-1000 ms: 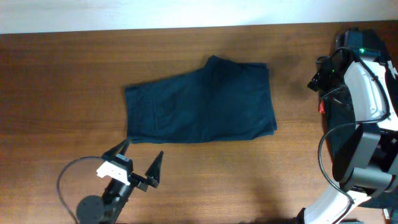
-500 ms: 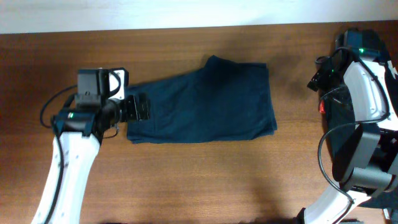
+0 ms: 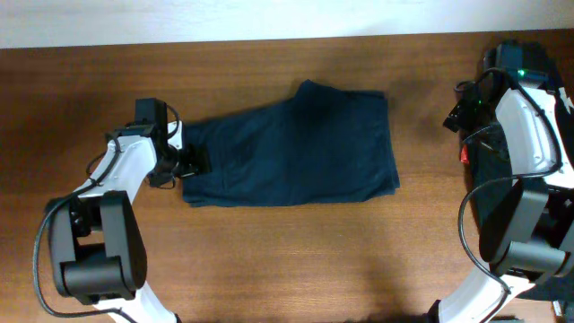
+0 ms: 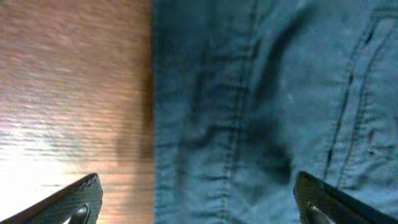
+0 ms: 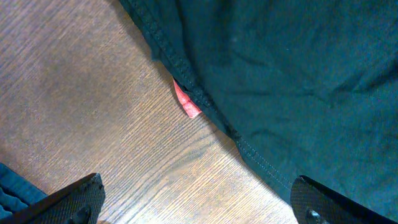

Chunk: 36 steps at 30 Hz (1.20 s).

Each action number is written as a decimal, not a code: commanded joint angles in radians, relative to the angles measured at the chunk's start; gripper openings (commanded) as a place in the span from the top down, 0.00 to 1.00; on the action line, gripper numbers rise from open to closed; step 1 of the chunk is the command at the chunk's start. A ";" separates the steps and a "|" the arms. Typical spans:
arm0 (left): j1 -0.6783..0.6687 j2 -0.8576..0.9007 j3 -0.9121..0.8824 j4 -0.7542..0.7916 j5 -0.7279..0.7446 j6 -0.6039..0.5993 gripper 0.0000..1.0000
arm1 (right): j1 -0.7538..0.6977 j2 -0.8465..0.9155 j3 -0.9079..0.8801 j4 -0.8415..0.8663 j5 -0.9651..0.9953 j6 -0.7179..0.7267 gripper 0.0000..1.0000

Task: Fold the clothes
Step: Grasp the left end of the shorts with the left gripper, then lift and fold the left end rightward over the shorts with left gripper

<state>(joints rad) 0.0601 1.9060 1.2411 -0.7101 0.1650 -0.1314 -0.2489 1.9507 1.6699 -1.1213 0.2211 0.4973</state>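
Note:
The navy-blue shorts lie flat in the middle of the table. My left gripper is open over their left edge; in the left wrist view its fingers straddle the hem of the navy cloth. My right gripper is at the right side of the table; the right wrist view shows it open above bare wood, beside a darker garment with a red tag. The red tag also shows in the overhead view.
The wooden table fills the view, with a white wall strip at the far edge. The dark garment pile lies at the right edge under the right arm. A bit of blue cloth shows at the lower left of the right wrist view.
My left arm swung up from the front edge of the table to the left edge of the shorts. The right arm and the shorts have not moved.

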 commanded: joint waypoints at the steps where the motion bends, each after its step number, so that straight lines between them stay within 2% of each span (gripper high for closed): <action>1: 0.021 0.042 0.012 0.046 0.055 0.059 0.02 | -0.001 -0.008 0.011 -0.001 0.019 0.009 0.01; 2: 0.021 0.063 0.012 0.061 0.116 0.080 0.02 | -0.001 -0.008 0.011 -0.001 0.019 0.009 0.01; 3: 0.021 0.087 0.011 0.066 0.158 0.080 0.08 | -0.001 -0.008 0.011 -0.001 0.019 0.009 0.01; 6: 0.021 0.163 0.010 0.065 0.241 0.080 0.11 | -0.001 -0.008 0.011 -0.001 0.019 0.009 0.01; 8: 0.017 0.209 0.010 0.053 0.257 0.080 0.40 | -0.001 -0.008 0.011 -0.001 0.019 0.009 0.01; 9: 0.014 0.219 0.010 0.046 0.254 0.080 0.48 | -0.001 -0.008 0.011 -0.001 0.019 0.009 0.01; 10: 0.015 0.218 0.010 0.043 0.254 0.079 0.62 | -0.001 -0.008 0.011 -0.001 0.019 0.009 0.01; 12: 0.015 0.218 0.010 0.037 0.195 0.037 0.97 | -0.001 -0.008 0.011 -0.001 0.019 0.009 0.01; 13: 0.017 0.218 0.011 0.017 0.088 0.012 0.99 | -0.001 -0.008 0.011 -0.001 0.019 0.009 0.01; 15: 0.029 0.218 0.024 -0.065 -0.132 -0.041 0.99 | -0.001 -0.008 0.011 -0.001 0.019 0.009 0.01; 16: 0.040 0.218 0.047 -0.106 -0.171 -0.041 0.99 | -0.001 -0.008 0.011 -0.001 0.019 0.009 0.01; 18: 0.076 0.214 0.168 -0.256 -0.201 -0.067 0.99 | -0.001 -0.008 0.011 -0.001 0.019 0.009 0.01; 22: 0.065 0.158 0.586 -0.654 -0.285 -0.089 0.99 | -0.001 -0.008 0.011 -0.001 0.019 0.009 0.01; 24: 0.006 0.098 0.704 -0.752 -0.301 -0.088 0.99 | -0.001 -0.008 0.011 -0.001 0.019 0.009 0.01; 27: -0.116 0.041 0.783 -0.837 -0.330 -0.085 0.99 | -0.001 -0.008 0.011 -0.001 0.019 0.009 0.01; 30: -0.250 0.033 0.807 -0.837 -0.318 -0.094 0.99 | -0.001 -0.008 0.011 -0.001 0.019 0.009 0.01; 36: -0.494 0.085 0.805 -0.607 -0.243 -0.109 0.99 | -0.001 -0.008 0.011 -0.001 0.019 0.009 0.01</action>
<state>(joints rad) -0.3866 1.9694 2.0274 -1.3762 -0.1158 -0.2295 -0.2489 1.9507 1.6699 -1.1221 0.2211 0.4973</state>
